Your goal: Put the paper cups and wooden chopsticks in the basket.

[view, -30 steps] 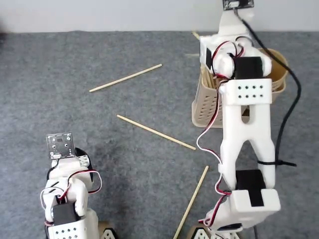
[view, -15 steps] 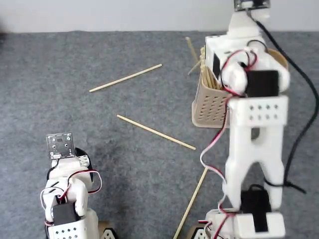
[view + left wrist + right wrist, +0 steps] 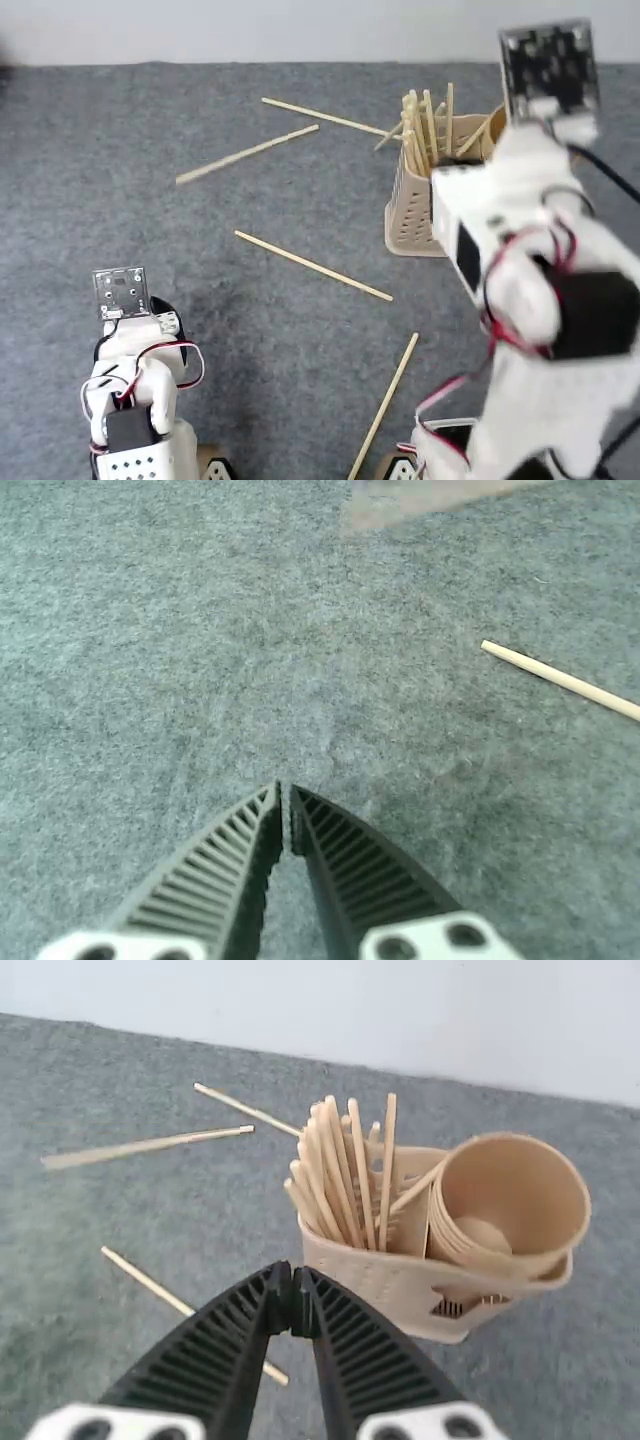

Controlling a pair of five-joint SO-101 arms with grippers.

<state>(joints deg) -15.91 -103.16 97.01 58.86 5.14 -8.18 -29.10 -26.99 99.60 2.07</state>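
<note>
Black ribbed fingers are being held together, tip against tip with nothing between them, at the right gripper point(image 3: 292, 1310). This gripper is being kept above the grey felt table point(image 3: 90, 1220), near the basket point(image 3: 400, 1285).

The beige basket is being stood upright. A bundle of wooden chopsticks point(image 3: 340, 1185) is being carried in one compartment, long axes near vertical, tips pointing up and fanning slightly apart. The paper cups point(image 3: 510, 1195), nested one inside another, are being held in the neighbouring compartment, mouth tilted toward the right wrist camera. In the high view that side of the basket is being covered by the right arm point(image 3: 540, 300).

The left gripper point(image 3: 285, 820) is likewise being kept closed and empty, low over the felt, well apart from a stray chopstick point(image 3: 560, 680) lying flat.

Four more sticks are being shown lying flat in the high view:
- The far chopstick point(image 3: 248, 153) is being pointed slantwise toward the basket.
- The rear chopstick point(image 3: 325, 117) is being aimed at the basket's rim.
- The middle chopstick point(image 3: 312, 265) is being laid diagonally across mid-table.
- The near chopstick point(image 3: 385, 405) is being pointed from the arm bases toward the basket.
</note>
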